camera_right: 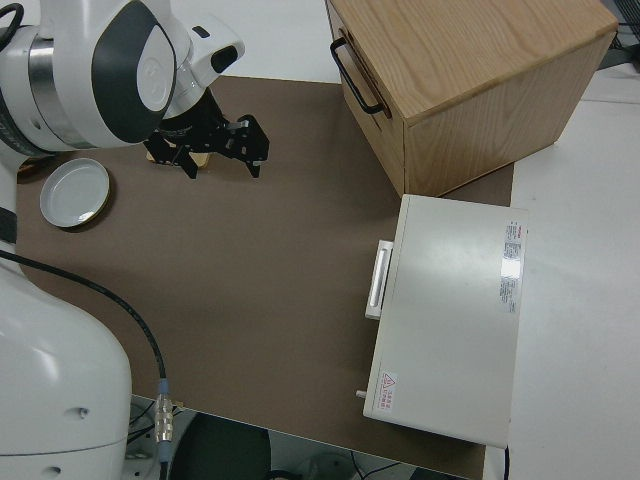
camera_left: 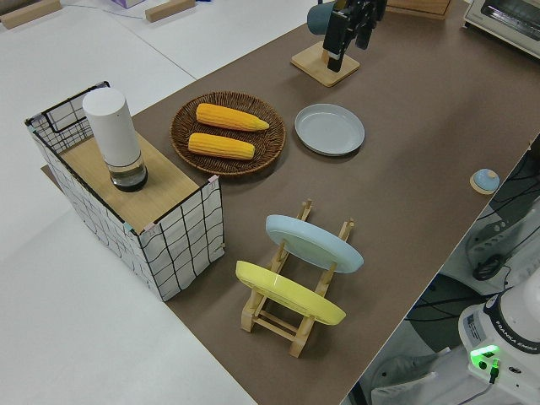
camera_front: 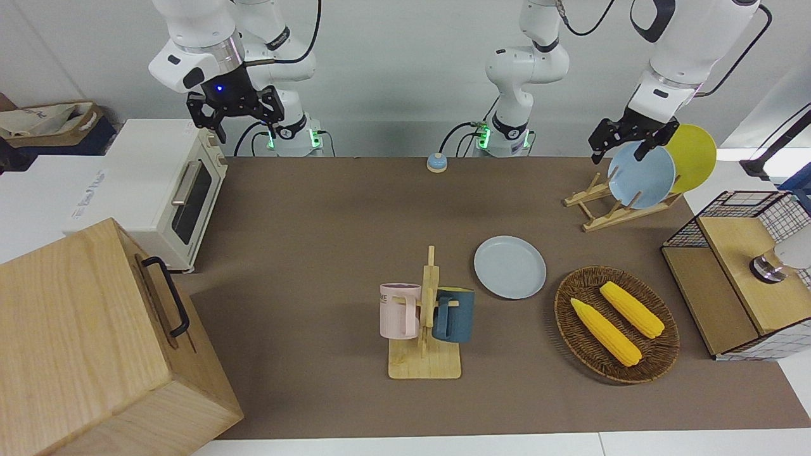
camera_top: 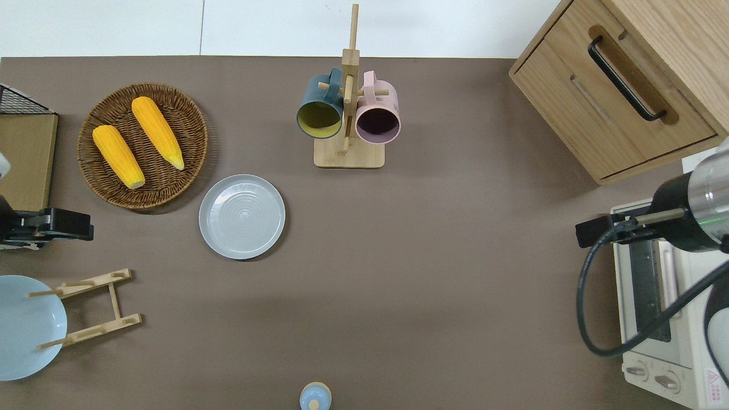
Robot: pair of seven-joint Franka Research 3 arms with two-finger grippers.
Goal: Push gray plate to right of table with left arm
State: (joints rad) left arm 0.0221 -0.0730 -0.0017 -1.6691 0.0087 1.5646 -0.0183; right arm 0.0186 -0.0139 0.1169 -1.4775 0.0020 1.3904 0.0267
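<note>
Brown matting is covering the table [camera_front: 329, 253], which is carrying everything else. At the right arm's end, a wooden cabinet [camera_front: 89, 342] is sitting farther from the robots than a white toaster oven [camera_front: 171, 190]. At the left arm's end, a wire-sided crate [camera_front: 735, 278] is standing beside a wicker basket [camera_top: 196, 134] that is holding two corn cobs [camera_top: 136, 149]. Nearer to the robots, a wooden dish rack [camera_top: 94, 307] is propping up a sky-blue plate [camera_front: 640, 180] and a yellow plate [camera_front: 697, 155]. A mug tree [camera_front: 426, 361] is holding a pink mug and a dark blue mug mid-table.

The gray plate [camera_top: 242, 216] is lying flat on the matting, just beside the basket and nearer to the robots than the mug tree. The left gripper [camera_front: 624, 145] is hanging in the air over the table's edge at its own end, between crate and rack, well apart from the gray plate; its fingers are standing wide open. The right arm [camera_front: 209, 50] is parked, its gripper [camera_front: 244, 117] spreading its fingers wide.
</note>
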